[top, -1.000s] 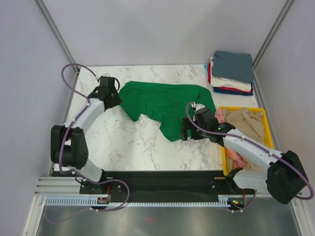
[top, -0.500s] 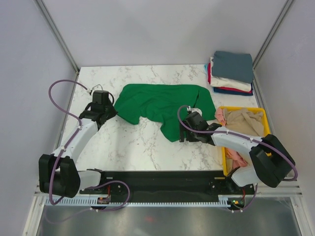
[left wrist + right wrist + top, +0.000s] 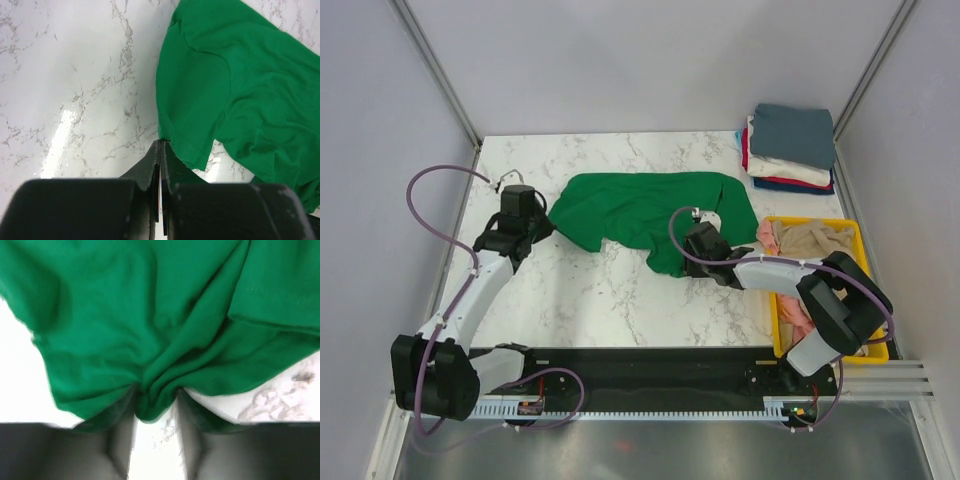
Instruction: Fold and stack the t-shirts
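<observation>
A bright green t-shirt [image 3: 640, 205] lies spread and rumpled across the middle of the marble table [image 3: 580, 290]. My left gripper [image 3: 542, 222] is shut at its left edge; in the left wrist view the closed tips [image 3: 161, 145] pinch the hem of the green t-shirt [image 3: 240, 90]. My right gripper [image 3: 684, 254] sits at the shirt's lower right corner. In the right wrist view a bunched fold of the green t-shirt [image 3: 150, 315] is squeezed between the fingers of that gripper [image 3: 156, 405].
A stack of folded t-shirts [image 3: 790, 148], slate blue on top over white and red, stands at the back right corner. A yellow bin [image 3: 866, 268] at the right edge holds a beige t-shirt [image 3: 817, 248] and a salmon pink one [image 3: 800, 322].
The right gripper slid left onto the shirt's lower corner and closed on a fold. The left gripper, still shut, pulled the shirt's left edge left and toward the near side.
</observation>
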Controlling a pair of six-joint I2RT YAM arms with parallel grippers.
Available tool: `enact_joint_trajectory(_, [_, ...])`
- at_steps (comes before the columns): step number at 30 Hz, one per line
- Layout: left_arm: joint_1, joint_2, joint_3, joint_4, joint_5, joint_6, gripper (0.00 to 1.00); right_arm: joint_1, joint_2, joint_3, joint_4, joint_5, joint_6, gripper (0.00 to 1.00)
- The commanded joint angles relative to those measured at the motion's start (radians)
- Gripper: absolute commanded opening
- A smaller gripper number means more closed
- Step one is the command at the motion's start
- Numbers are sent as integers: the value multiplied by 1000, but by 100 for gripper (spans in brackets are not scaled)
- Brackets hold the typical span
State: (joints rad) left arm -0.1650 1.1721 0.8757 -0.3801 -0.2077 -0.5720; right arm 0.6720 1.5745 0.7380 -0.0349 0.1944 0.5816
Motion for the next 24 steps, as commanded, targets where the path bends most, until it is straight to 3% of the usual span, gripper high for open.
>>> enact_joint_trajectory(1, [1, -69, 20, -3, -21, -13, 2, 1, 50, -14, -22, -3, 14, 36])
enact_joint_trajectory(2, [1, -98, 26, -11, -22, -8, 2, 0, 39, -15, -20, -3, 5, 17])
enact_joint_trajectory(4, [1, -126, 54, -49, -33, 9, 2, -6, 19, -3, -40, -9, -8, 2])
enact_joint_trajectory(5, [1, -140, 66, -66, -36, 18, 2, -6, -19, 4, -81, -3, -17, 0])
enact_joint_trajectory(13, [1, -331, 267, -212, -78, 132, 2, -6, -408, 224, -436, 80, -98, 0])
enact_joint_trajectory(19, [1, -472, 439, -244, -133, 230, 2, -6, -615, 474, -727, 7, -175, 0])
enact_joint_trajectory(24, [1, -546, 626, -256, -89, 311, 2, -5, -761, 609, -847, -72, -203, 0])
